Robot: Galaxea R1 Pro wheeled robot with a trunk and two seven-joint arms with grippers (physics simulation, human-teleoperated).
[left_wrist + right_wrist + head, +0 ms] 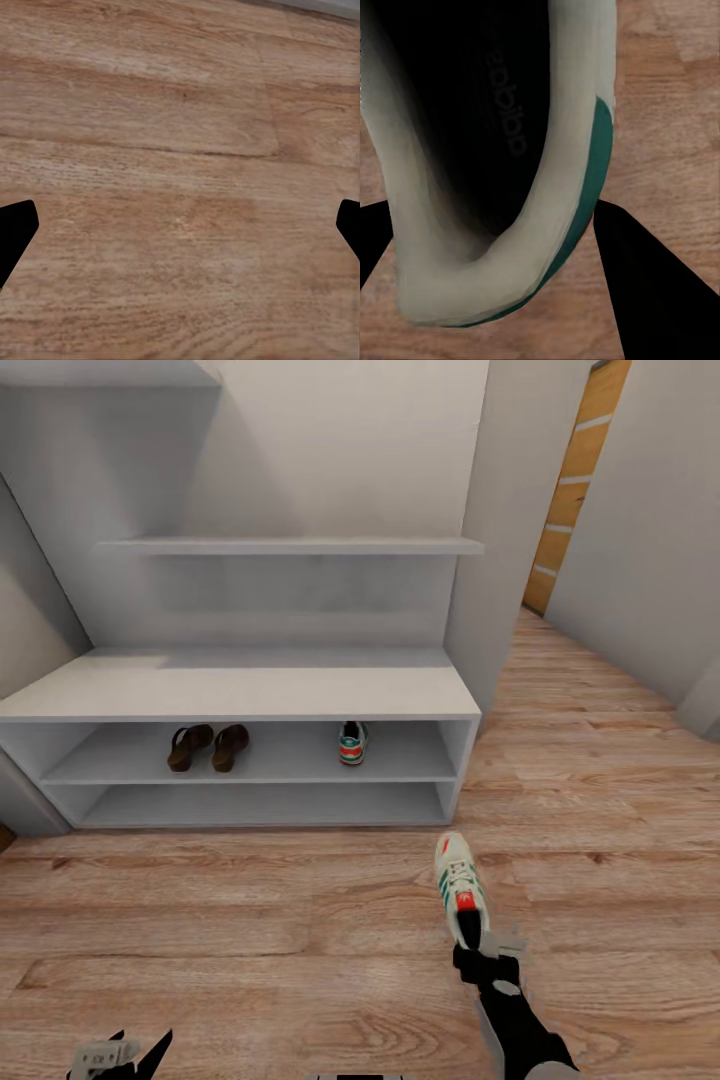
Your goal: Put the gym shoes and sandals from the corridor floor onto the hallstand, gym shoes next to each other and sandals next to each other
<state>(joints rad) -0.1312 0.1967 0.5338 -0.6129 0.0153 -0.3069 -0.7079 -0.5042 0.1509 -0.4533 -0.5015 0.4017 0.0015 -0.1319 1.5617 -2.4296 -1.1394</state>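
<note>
While your right end effector (472, 952) is clamped on the heel of one gym shoe (460, 887), that shoe hangs over the corridor floor (250, 920), toe pointing toward the hallstand (240, 695), in front of the unit's right end. Your right wrist view confirms the grip: the shoe's heel collar (502, 247) sits between the two dark fingers (652, 292), with its green heel trim against one of them. The second gym shoe (352, 742) already stands on the upper open shelf, toward the right. The two sandals (208, 747) lie side by side on that same shelf, left of centre and well apart from the shoe. The flat bench top above them carries nothing visible. Your left end effector (115, 1055) appears at the lower edge of the head view; the left wrist view shows its fingertips (15, 232) spread wide apart over bare planks, holding nothing. A narrow ledge (290, 546) crosses the back panel higher up.
</note>
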